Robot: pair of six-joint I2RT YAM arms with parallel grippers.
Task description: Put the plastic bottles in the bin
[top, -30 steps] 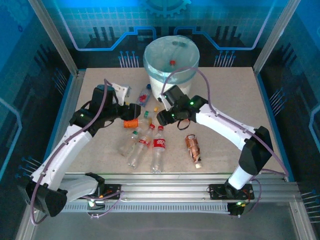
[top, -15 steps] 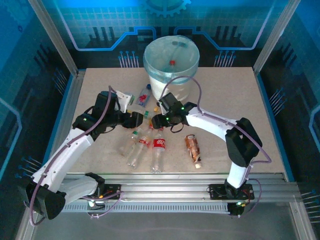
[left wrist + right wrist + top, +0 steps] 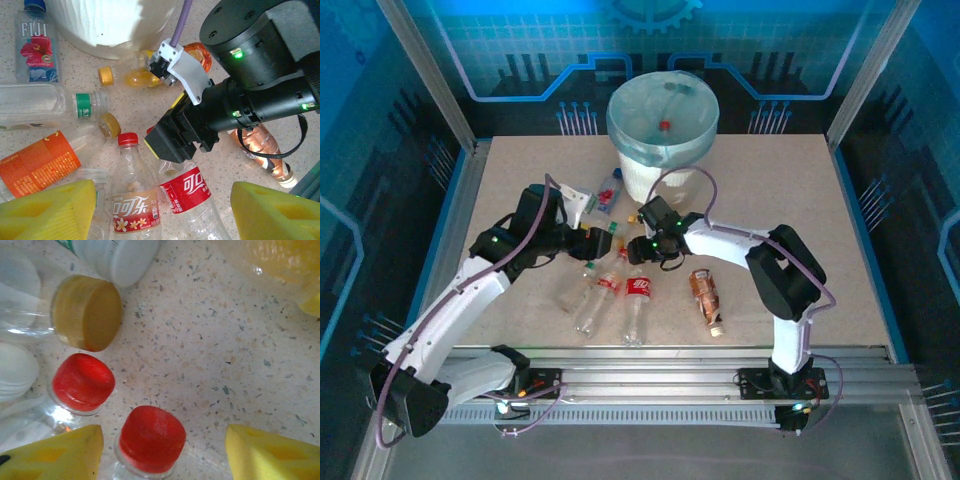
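Note:
Several plastic bottles lie on the table in front of the bin (image 3: 663, 130). My right gripper (image 3: 646, 250) is low over the neck end of the red-label cola bottle (image 3: 638, 292). In the right wrist view its yellow pads (image 3: 55, 452) stand apart on either side of that bottle's red cap (image 3: 150, 437), without touching it; the gripper (image 3: 162, 452) is open. My left gripper (image 3: 595, 243) hovers open (image 3: 162, 212) above the red-label cola bottle (image 3: 192, 192) and a peach-label cola bottle (image 3: 132, 200). An orange-label bottle (image 3: 40, 162) lies at its left pad.
A Fiji bottle (image 3: 36, 45), a clear green-banded bottle (image 3: 50, 105) and a yellow-capped juice bottle (image 3: 132, 75) lie near the bin's white wall (image 3: 100, 20). A brown bottle (image 3: 705, 290) lies to the right. The two grippers are close together.
The right arm has folded and brought its gripper down and nearer, onto the cola bottle's cap. The left gripper has shifted right over the bottles. Both have opened wider.

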